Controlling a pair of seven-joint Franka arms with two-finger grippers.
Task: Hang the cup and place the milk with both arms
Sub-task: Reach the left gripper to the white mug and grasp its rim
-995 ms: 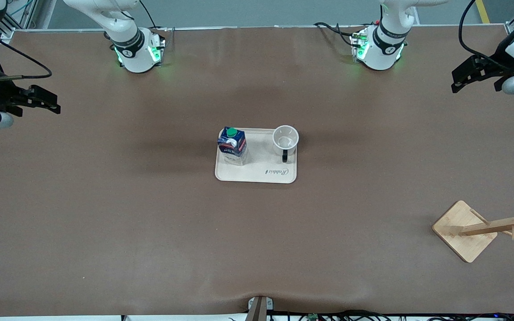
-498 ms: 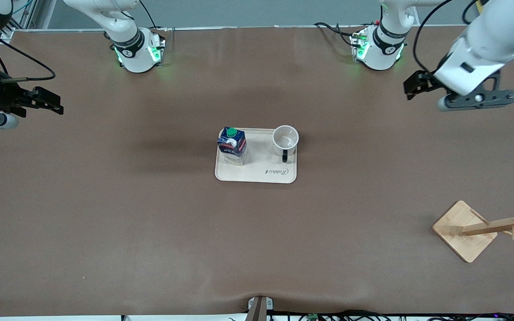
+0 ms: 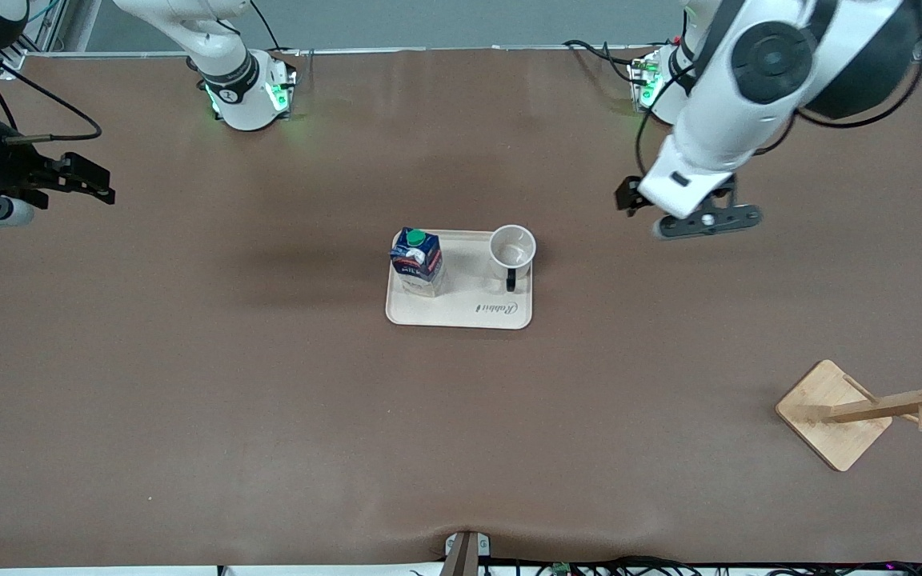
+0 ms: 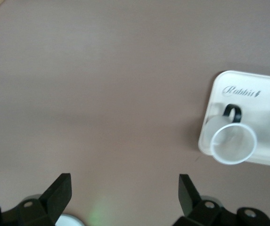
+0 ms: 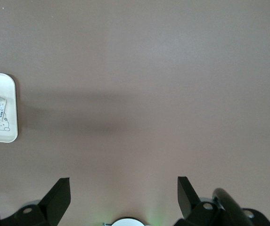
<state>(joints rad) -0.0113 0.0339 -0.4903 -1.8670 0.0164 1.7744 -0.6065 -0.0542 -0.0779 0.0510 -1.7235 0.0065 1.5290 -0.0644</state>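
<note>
Reaching down from its base, left arm bent at the elbow, forearm sloping toward the middle of the counter (image 3: 189,416). Left gripper (image 3: 629,196) up over bare counter, toward the left arm's end from the tray (image 3: 461,316), fingers (image 4: 59,190) spread wide, nothing between them. Right arm folded out at its own end of the counter, waiting; right gripper (image 3: 97,186) also up over bare surface, well apart from the tray, fingers (image 5: 59,193) spread wide and empty. Cup (image 3: 512,250) upright on the tray, at the corner toward the left arm's end, black handle turned toward the front camera. Milk (image 3: 417,260) upright on the same tray, at the right arm's end. Wooden rack (image 3: 869,408) standing near the front camera at the left arm's end.
</note>
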